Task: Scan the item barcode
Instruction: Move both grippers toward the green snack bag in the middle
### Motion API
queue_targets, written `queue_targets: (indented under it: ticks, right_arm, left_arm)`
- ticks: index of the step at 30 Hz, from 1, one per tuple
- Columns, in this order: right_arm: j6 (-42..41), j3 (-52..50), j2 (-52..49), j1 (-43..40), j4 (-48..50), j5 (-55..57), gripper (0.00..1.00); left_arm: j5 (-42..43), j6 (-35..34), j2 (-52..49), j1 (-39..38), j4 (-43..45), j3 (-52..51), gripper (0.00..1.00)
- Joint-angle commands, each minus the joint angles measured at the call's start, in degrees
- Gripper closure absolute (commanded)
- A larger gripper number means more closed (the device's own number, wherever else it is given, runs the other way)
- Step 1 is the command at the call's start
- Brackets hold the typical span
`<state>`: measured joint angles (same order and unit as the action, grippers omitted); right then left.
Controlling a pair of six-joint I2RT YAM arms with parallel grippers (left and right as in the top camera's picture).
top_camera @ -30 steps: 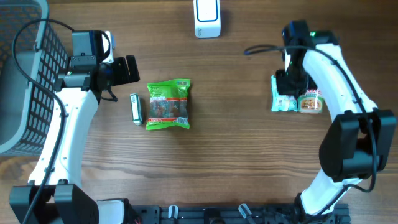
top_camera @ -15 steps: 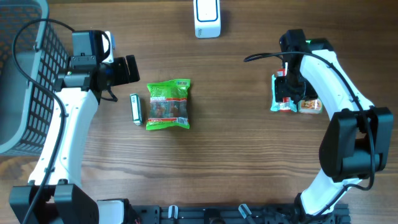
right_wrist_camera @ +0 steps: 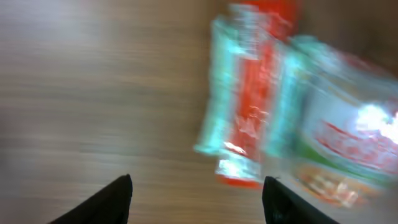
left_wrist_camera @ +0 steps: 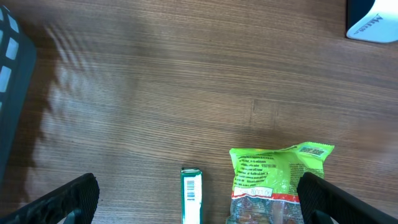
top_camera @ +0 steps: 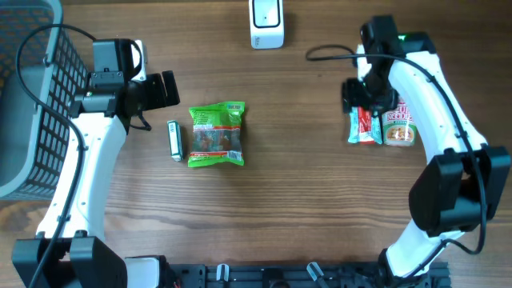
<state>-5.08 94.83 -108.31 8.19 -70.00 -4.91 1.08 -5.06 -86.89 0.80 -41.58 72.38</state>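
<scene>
Bench (top_camera: 304, 208): green snack bag (top_camera: 216, 134) left of centre, my left tool (top_camera: 164, 90) near it, spread wide, empty. Scanner (top_camera: 266, 24) at the far edge. Teal-and-red packet (top_camera: 364, 128) lay flat on the right beside the noodle cup (top_camera: 398, 128), long axis toward the far edge. My right tool (right_wrist_camera: 194, 202) hung over its far end, parted, gripping nothing. Right arm was nearer.

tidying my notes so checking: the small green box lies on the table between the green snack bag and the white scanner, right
Not between them. The small green box lies on the table beside the green snack bag, on its basket side, away from the white scanner at the far edge. The overhead view shows it.
</scene>
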Motion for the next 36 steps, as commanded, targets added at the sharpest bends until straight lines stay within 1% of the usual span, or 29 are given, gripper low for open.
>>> queue_targets:
  ticks: [1,3,4,5,8,11,13,16,18,23,25,27,31,33,34,35,36]
  right_arm:
    - [0.33,0.57,1.79,2.93,5.92,-23.82,0.31]
    - [-1.25,-1.03,1.79,5.07,10.56,-29.14,0.23]
    - [-3.54,-2.01,1.79,6.32,13.0,-30.4,0.2]
    - [-6.58,-3.23,1.75,7.72,15.47,-30.32,0.18]
    - [-12.92,-7.63,1.75,12.22,22.43,-29.38,0.18]
    - [-17.31,-12.39,1.75,16.37,29.0,-27.17,0.2]
    - [-20.28,-16.46,1.75,19.5,35.04,-25.24,0.2]
    - [-23.39,-20.79,1.75,22.93,41.86,-20.92,0.21]
    - [-23.61,-22.82,1.75,24.24,45.38,-18.75,0.21]
    - [-23.34,-22.88,2.82,23.52,45.27,-18.49,0.23]
    - [-23.1,-22.82,4.22,22.25,44.83,-18.84,0.23]
    - [-21.42,-22.82,6.16,20.81,44.11,-19.91,0.21]
    - [-17.62,-22.82,9.44,17.86,40.13,-20.2,0.17]
    - [-17.33,-22.82,10.16,16.37,38.12,-21.16,0.18]
    - [-17.35,-22.84,10.25,15.58,37.2,-23.21,0.2]
    - [-17.35,-22.84,10.23,14.99,36.52,-25.64,0.22]
    - [-17.38,-22.86,10.21,14.82,36.17,-26.62,0.28]
  left_arm:
    - [-0.55,0.09,-0.11,0.04,0.13,0.17,0.0]
    - [-0.55,0.09,-0.11,0.04,0.13,0.15,0.0]
    - [-0.55,0.09,-0.11,0.04,0.13,0.17,0.0]
    - [-0.55,0.09,-0.11,0.04,0.15,0.17,0.0]
    - [-0.55,0.09,-0.11,0.04,0.13,0.17,0.0]
    - [-0.55,0.09,-0.11,0.04,0.15,0.17,0.0]
    - [-0.55,0.09,-0.11,0.04,0.13,0.17,0.0]
    - [-0.55,0.09,-0.11,0.04,0.13,0.17,0.0]
    - [-0.55,0.07,-0.11,0.04,0.13,0.15,0.0]
    - [-0.59,0.17,-0.11,0.04,0.22,0.17,0.0]
    - [-1.44,0.48,-0.09,0.04,2.16,0.17,0.0]
    - [-1.6,0.5,-0.11,0.04,3.8,0.17,0.0]
    - [-1.53,0.39,-0.11,0.04,3.63,0.17,0.0]
    - [0.22,-3.39,-0.11,0.04,4.63,0.17,0.0]
    - [4.46,-5.66,-0.11,0.04,3.17,0.17,0.0]
    - [11.45,-5.9,-0.15,0.04,1.6,0.13,0.0]
    - [17.0,-5.86,-0.5,-0.17,0.9,-0.24,0.0]
